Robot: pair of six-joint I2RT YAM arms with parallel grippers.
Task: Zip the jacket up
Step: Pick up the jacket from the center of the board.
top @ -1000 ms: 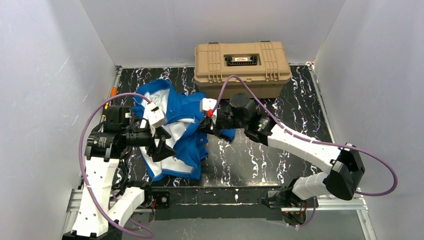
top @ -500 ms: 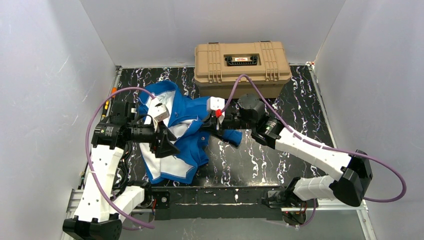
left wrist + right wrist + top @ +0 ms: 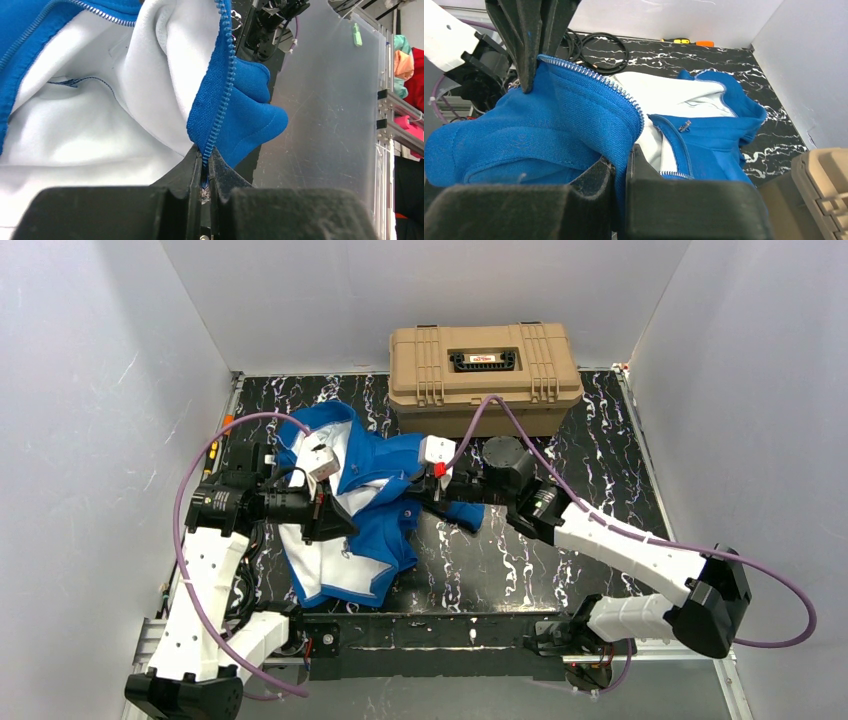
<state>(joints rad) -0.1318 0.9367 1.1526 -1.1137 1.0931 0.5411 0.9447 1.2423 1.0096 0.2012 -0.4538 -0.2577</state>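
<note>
The blue jacket [image 3: 375,455] lies crumpled and open at the table's left, its white lining [image 3: 345,455] showing. My left gripper [image 3: 348,524] is shut on the toothed zipper edge [image 3: 220,100] of one front panel, the teeth running up out of the jaws [image 3: 205,156]. My right gripper [image 3: 413,502] is shut on a fold of blue fabric [image 3: 559,120] just below the same zipper edge [image 3: 620,160]. In the right wrist view the left fingers [image 3: 531,45] pinch that edge at the top left. A small zipper pull [image 3: 684,125] lies on the other panel, apart from both grippers.
A tan hard case [image 3: 484,375] stands at the back of the table, behind the right arm. Black cables [image 3: 599,47] and an orange-handled tool [image 3: 684,42] lie near the left wall. White walls enclose three sides.
The left gripper, open a second ago, has shut on the zipper edge. The right arm shifted slightly right, still gripping the fabric, and the jacket was pulled a little flatter.
</note>
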